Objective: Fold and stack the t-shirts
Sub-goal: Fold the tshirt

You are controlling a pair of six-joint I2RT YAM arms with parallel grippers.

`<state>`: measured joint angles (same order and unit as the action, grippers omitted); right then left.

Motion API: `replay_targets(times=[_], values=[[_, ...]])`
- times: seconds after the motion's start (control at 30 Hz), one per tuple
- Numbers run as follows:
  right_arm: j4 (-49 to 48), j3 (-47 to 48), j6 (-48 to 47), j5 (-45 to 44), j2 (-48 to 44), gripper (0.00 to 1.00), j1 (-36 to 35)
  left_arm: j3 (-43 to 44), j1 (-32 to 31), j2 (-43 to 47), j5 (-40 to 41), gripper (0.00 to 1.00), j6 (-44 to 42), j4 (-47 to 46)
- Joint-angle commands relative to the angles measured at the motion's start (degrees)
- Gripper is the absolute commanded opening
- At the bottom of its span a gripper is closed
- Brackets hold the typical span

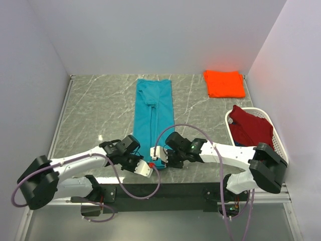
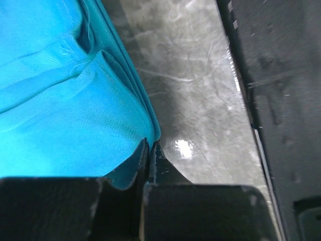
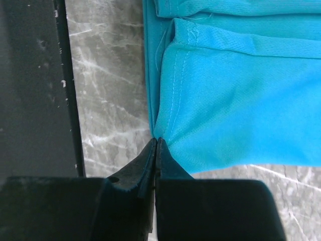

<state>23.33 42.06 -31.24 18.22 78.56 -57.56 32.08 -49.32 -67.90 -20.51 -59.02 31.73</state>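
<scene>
The left pincer (image 2: 150, 148) and right pincer (image 3: 157, 144) are each clenching 1 corner of the long folded teal cloth t-shirt (image 1: 154, 113) stretching away ahead of them.

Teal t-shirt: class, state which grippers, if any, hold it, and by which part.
Both do. The left gripper and the right gripper are each shut on a corner of the teal t-shirt at its near end.

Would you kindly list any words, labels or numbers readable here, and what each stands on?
None. No legible text shows on the teal t-shirt, the orange t-shirt, the red t-shirt, the white basket or the table; any markings on the arms are too small to tell.
</scene>
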Motion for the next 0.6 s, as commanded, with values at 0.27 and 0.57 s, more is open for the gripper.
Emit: replay_targets(times=[0.27, 0.57], values=[[10.58, 8.12, 1.71, 4.28, -7.55, 0.0, 1.66, 6.86, 0.98, 11.29, -12.0, 0.01, 2.51, 11.78], [13.58, 8.29, 4.36, 8.06, -10.27, 0.0, 1.3, 10.81, 1.33, 11.22, -14.91, 0.0, 8.47, 16.0]])
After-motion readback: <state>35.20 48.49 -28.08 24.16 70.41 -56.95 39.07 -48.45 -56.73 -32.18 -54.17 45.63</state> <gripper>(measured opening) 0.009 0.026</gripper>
